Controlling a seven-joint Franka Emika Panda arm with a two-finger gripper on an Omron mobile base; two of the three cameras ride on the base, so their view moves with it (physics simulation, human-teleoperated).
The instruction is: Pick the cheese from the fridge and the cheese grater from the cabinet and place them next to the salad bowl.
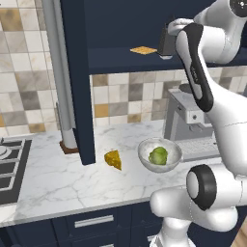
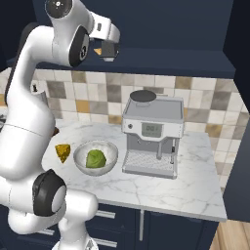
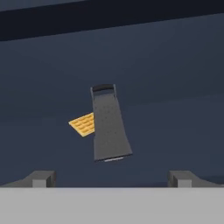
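The dark grey cheese grater [image 3: 108, 124] stands upright on the shelf of the navy cabinet [image 1: 120, 60], straight ahead of my gripper [image 3: 111, 179]. The gripper is open, level with the shelf and still short of the grater, with nothing between its fingertips [image 3: 41, 178]. In the left base view the grater [image 1: 166, 44] shows just left of my forearm. The yellow-orange cheese [image 1: 113, 159] lies on the marble counter, a short gap left of the salad bowl [image 1: 159, 154] with its green ball. Both also show as cheese [image 2: 62, 152] and bowl [image 2: 95, 157]. The fridge is out of view.
A flat orange checkered square [image 3: 83, 124] lies on the shelf behind and left of the grater. A silver coffee machine [image 2: 152, 132] stands right of the bowl. A stove [image 1: 9, 169] sits at the counter's left end, and a grey column [image 1: 60, 72] rises beside the cabinet wall.
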